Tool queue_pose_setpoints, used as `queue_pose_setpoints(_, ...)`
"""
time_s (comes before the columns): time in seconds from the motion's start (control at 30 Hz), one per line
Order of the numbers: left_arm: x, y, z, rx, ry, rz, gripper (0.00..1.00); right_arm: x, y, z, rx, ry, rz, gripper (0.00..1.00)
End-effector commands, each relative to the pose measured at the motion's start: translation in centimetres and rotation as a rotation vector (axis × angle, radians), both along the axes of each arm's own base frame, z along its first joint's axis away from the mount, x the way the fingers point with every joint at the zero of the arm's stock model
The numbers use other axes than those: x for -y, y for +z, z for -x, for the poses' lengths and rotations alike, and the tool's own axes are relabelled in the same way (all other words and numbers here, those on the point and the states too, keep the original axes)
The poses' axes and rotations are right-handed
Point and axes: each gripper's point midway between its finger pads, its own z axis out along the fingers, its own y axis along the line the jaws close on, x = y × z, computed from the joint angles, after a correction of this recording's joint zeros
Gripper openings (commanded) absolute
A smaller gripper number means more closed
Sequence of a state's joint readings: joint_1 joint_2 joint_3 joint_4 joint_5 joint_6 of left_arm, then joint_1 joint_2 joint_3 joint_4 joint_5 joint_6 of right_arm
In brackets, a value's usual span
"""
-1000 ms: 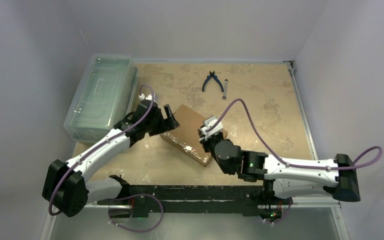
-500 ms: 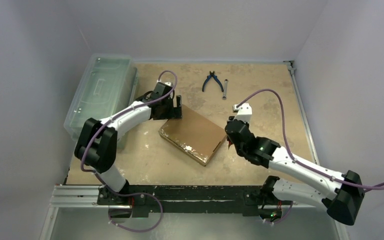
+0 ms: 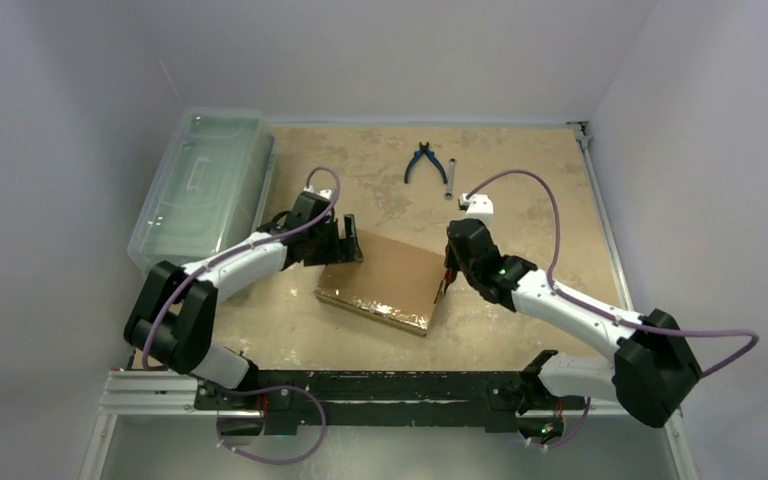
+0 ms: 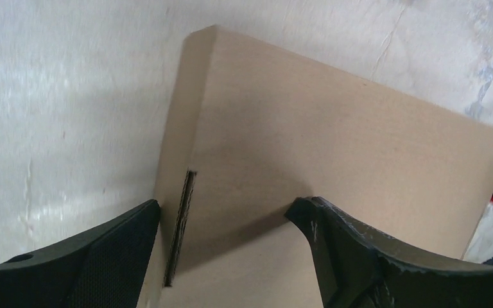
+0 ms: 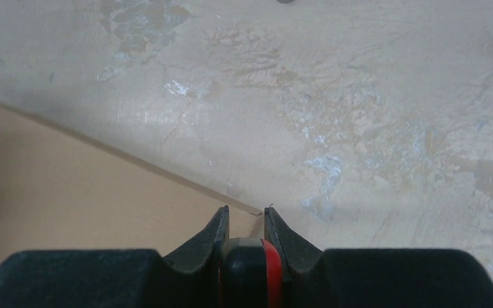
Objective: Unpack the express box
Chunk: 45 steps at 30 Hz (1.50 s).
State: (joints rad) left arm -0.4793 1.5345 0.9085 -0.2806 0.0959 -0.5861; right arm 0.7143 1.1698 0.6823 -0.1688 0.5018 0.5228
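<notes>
The express box [image 3: 385,280], flat brown cardboard with its lid shut, lies in the middle of the table. My left gripper [image 3: 345,240] is open at the box's far left corner. In the left wrist view the gripper [image 4: 224,208] has one finger off the box's left side and the other over its top [image 4: 334,154]. My right gripper [image 3: 449,272] is at the box's right edge, shut on a black-and-red tool [image 5: 257,269]. In the right wrist view the gripper [image 5: 246,210] is right at the box's corner [image 5: 70,192].
A large clear lidded plastic bin [image 3: 200,190] stands at the far left. Blue-handled pliers [image 3: 423,162] and a small metal wrench [image 3: 450,180] lie at the back of the table. A narrow slot [image 4: 180,237] shows in the box's left side.
The right arm swung from above the box down to its right edge. The left gripper went to the far corner, then came back a little. The box turned slightly.
</notes>
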Motion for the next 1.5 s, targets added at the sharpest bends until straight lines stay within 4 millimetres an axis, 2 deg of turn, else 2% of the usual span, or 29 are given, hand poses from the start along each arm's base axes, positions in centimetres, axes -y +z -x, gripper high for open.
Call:
queue_pose_setpoints(0.0,0.5,0.7,2.9,-0.036,0.006,0.113,0.81,-3.7,5.4,-4.7,0.153,0.069,-0.131,0.0)
queue_pose_setpoints(0.17,0.4,-0.1,5.9,-0.089,0.038,0.176,0.8,-6.7,7.0,-9.9,0.208,0.118,-0.108,0.0)
queue_pose_setpoints(0.2,0.3,-0.3,6.4,-0.096,0.046,0.178,0.8,-7.3,6.7,-11.4,0.223,0.123,-0.083,0.0)
queue_pose_setpoints(0.37,0.7,-1.0,8.7,-0.123,0.078,0.21,0.8,-10.6,8.2,-18.6,0.259,0.163,0.0,0.0)
queue_pose_setpoints(0.43,1.4,-0.6,9.5,-0.126,0.063,0.232,0.81,-10.4,8.4,-20.5,0.231,0.123,0.082,0.0)
queue_pose_setpoints(0.5,1.9,-0.2,10.5,-0.133,0.046,0.234,0.81,-9.1,8.5,-21.2,0.187,0.076,0.178,0.0)
queue_pose_setpoints(0.63,1.7,0.7,12.3,-0.141,0.018,0.22,0.81,-4.8,10.8,-19.6,0.177,-0.025,0.245,0.0)
queue_pose_setpoints(0.73,0.5,2.2,12.6,-0.1,0.005,0.176,0.84,-2.3,11.9,-16.5,0.167,-0.053,0.231,0.0)
queue_pose_setpoints(0.83,-0.3,4.0,12.8,-0.078,-0.042,0.119,0.85,-0.7,10.6,-12.6,0.129,-0.04,0.188,0.0)
queue_pose_setpoints(0.93,-0.3,6.6,11.8,-0.008,-0.095,0.086,0.85,0.5,8.5,-9.0,0.071,-0.027,0.143,0.0)
queue_pose_setpoints(1.0,-0.2,8.5,10.2,0.05,-0.113,0.05,0.86,1.6,7.1,-6.9,0.049,-0.033,0.134,0.0)
queue_pose_setpoints(1.07,0.8,10.8,7.8,0.118,-0.139,0.04,0.87,1.2,5.6,-4.9,0.008,0.01,0.064,0.0)
queue_pose_setpoints(1.2,2.3,12.4,2.4,0.153,-0.149,0.031,0.87,1.2,3.4,-2.8,-0.022,-0.014,-0.045,0.0)
queue_pose_setpoints(1.3,3.4,12.1,-1.5,0.162,-0.145,0.04,0.87,0.7,2.7,-2.0,-0.025,-0.065,-0.178,0.0)
queue_pose_setpoints(1.4,2.2,10.0,-5.1,0.164,-0.078,-0.072,0.86,-0.2,2.8,-2.0,-0.008,-0.126,-0.343,0.0)
queue_pose_setpoints(1.47,0.9,8.3,-6.6,0.155,-0.033,-0.149,0.86,-0.6,2.4,-2.0,-0.015,-0.164,-0.416,0.0)
